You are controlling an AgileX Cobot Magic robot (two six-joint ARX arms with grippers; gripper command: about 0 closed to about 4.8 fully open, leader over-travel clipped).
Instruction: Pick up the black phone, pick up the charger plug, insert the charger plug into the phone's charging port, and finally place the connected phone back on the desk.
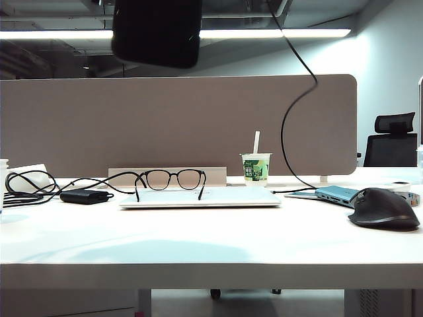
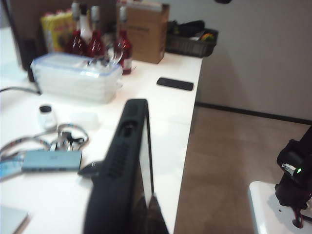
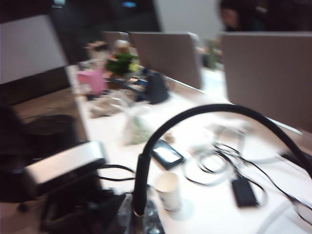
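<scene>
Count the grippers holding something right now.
2. Both are above the desk: the left gripper is shut on the black phone; the right gripper is shut on the charger cable.

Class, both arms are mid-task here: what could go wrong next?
1. The left gripper holds the black phone edge-on; it may twist when the plug is pushed in.
2. The right gripper holds the charger cable, whose slack hangs near the cup; a tug might tip it.

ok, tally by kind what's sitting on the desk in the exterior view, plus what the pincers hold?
Glasses: 1
Laptop: 1
Cup: 1
Mouse: 1
Power brick: 1
Hub: 1
Total: 6
Held off the desk: left pincer shut on black phone; right pincer shut on charger cable.
</scene>
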